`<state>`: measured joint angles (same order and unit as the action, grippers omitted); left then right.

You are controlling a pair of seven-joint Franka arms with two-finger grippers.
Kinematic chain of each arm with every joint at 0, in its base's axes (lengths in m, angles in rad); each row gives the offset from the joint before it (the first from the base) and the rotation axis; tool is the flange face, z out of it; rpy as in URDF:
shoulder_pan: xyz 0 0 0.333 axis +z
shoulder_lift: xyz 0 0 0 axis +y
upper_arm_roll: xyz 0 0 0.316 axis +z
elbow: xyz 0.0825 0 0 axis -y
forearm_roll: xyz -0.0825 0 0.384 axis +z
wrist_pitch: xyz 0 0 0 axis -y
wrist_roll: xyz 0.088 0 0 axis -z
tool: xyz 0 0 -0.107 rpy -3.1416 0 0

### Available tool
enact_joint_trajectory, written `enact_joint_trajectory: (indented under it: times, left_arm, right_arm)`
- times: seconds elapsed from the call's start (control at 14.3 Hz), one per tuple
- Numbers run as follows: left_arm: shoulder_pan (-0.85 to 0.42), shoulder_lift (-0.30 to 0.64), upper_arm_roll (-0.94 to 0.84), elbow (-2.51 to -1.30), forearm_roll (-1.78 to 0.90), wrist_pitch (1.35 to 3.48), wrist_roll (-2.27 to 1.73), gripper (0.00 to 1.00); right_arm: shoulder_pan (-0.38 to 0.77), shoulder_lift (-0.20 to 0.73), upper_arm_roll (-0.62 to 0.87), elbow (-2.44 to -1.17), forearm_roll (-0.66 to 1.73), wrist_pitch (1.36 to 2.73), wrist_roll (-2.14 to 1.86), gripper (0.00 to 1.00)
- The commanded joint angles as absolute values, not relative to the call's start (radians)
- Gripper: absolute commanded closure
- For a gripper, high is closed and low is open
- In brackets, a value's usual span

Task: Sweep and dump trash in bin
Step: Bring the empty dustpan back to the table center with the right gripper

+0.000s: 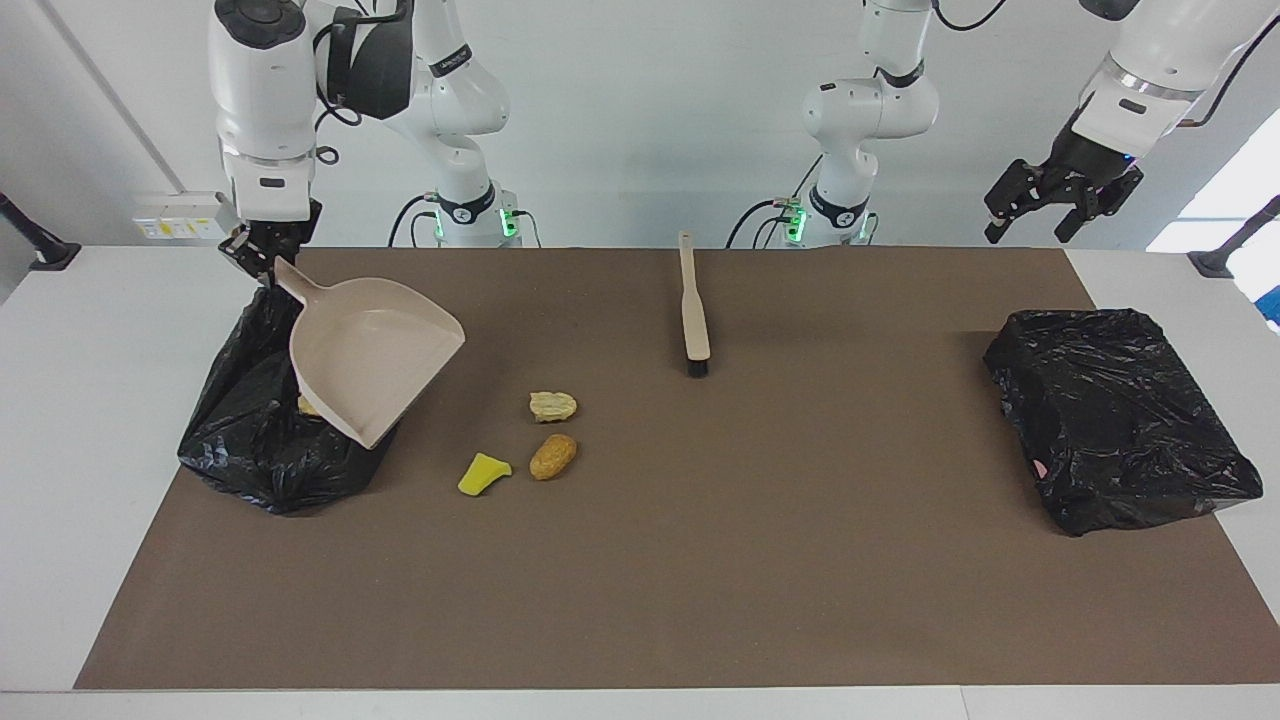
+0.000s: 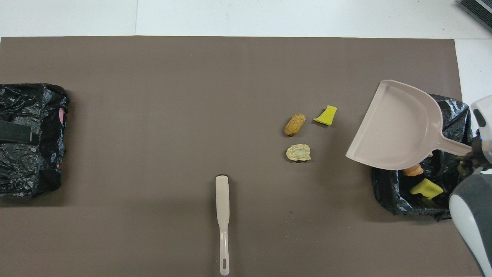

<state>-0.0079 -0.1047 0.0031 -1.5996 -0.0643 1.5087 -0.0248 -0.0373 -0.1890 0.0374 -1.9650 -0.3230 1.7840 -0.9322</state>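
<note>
Three pieces of trash lie on the brown mat beside the bin: a yellow sponge wedge (image 1: 483, 473) (image 2: 326, 115), a tan lump (image 1: 553, 456) (image 2: 295, 124) and a paler lump (image 1: 552, 405) (image 2: 298, 152). The bin (image 1: 255, 455) (image 2: 388, 192), lined with black plastic, stands at the right arm's end and holds more scraps, among them a yellow piece (image 2: 424, 188) and an orange lump (image 2: 412, 169). My right gripper (image 1: 262, 262) (image 2: 474, 152) is shut on the handle of the beige dustpan (image 1: 370, 370) (image 2: 396, 127). The pan hangs over the bin with its mouth toward the loose scraps. My left gripper (image 1: 1030, 225) waits open, raised at the left arm's end.
A beige brush (image 1: 693, 310) (image 2: 222, 215) lies on the mat near the robots, midway along the table. A second black-bagged box (image 1: 1115, 415) (image 2: 30, 138) sits at the left arm's end. White table surrounds the mat.
</note>
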Motion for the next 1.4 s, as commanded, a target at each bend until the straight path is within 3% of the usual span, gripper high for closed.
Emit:
enact_joint_trajectory:
  times: [0.0, 0.42, 0.77, 1.33]
  left_arm:
    - [-0.011, -0.127, 0.005, -1.621, -0.063, 1.502, -0.017, 0.0]
    - [-0.011, -0.127, 0.005, -1.621, -0.063, 1.5, -0.017, 0.0]
    - [-0.011, -0.127, 0.005, -1.621, -0.063, 1.502, -0.017, 0.0]
    - [-0.011, -0.127, 0.005, -1.621, -0.063, 1.502, -0.017, 0.0]
  right_arm:
    - [0.018, -0.16, 0.038, -1.931, -0.255, 1.761, -0.725, 1.0]
    - [0.11, -0.059, 0.044, -1.862, -0.1, 1.772, -0.291, 1.0]
    - [0.231, 0.09, 0.046, -1.749, -0.051, 1.786, 0.062, 1.0]
    - [0.412, 0.365, 0.046, -1.514, 0.003, 1.936, 0.429, 1.0]
